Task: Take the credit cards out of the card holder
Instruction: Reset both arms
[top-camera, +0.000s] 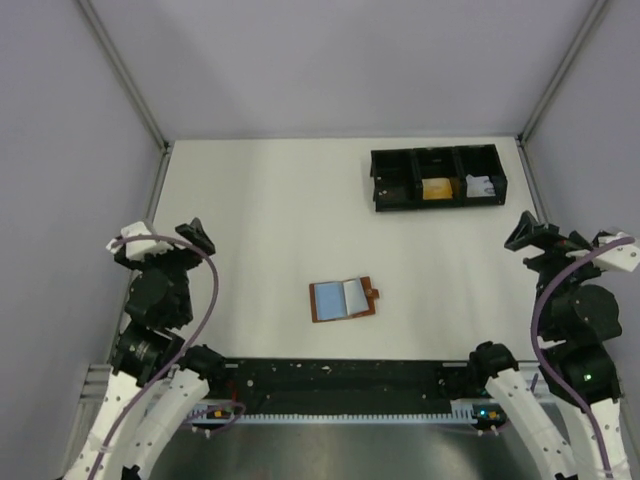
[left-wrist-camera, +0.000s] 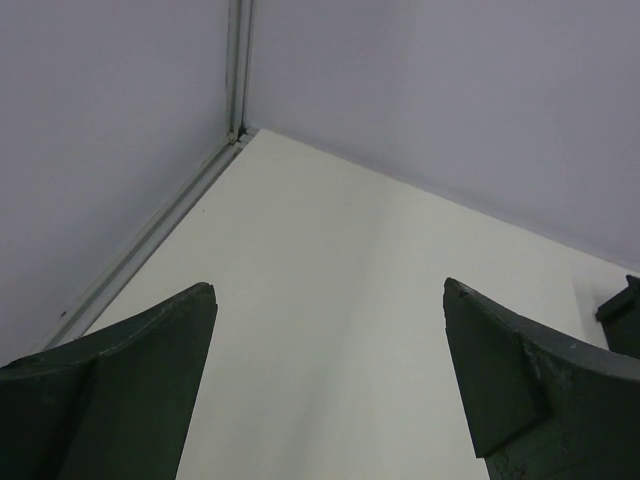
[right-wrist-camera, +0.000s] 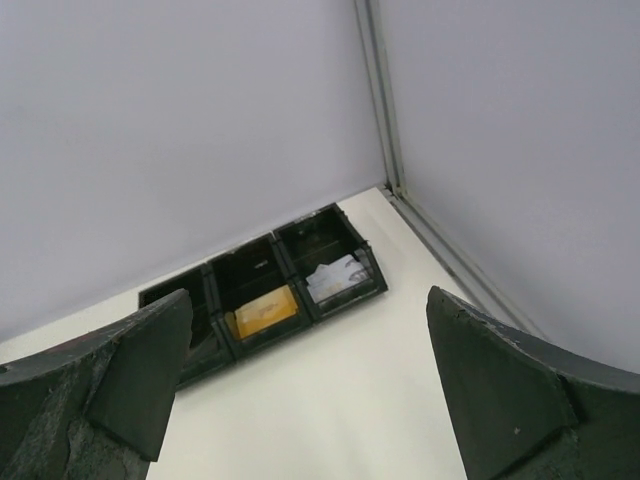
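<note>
White bench (top-camera: 260, 230), grey enclosure walls. Black three-compartment plastic tray (top-camera: 395, 203) at far right: middle bin holds an orange-yellow flat item (top-camera: 435, 189), right bin a white item (top-camera: 480, 185). Small brown folding card holder (top-camera: 342, 317) lies open near centre-front, blue card (top-camera: 327, 298) inside. Left end effector (left-wrist-camera: 330, 290) and right end effector (right-wrist-camera: 310, 300) – both spread wide.
</note>
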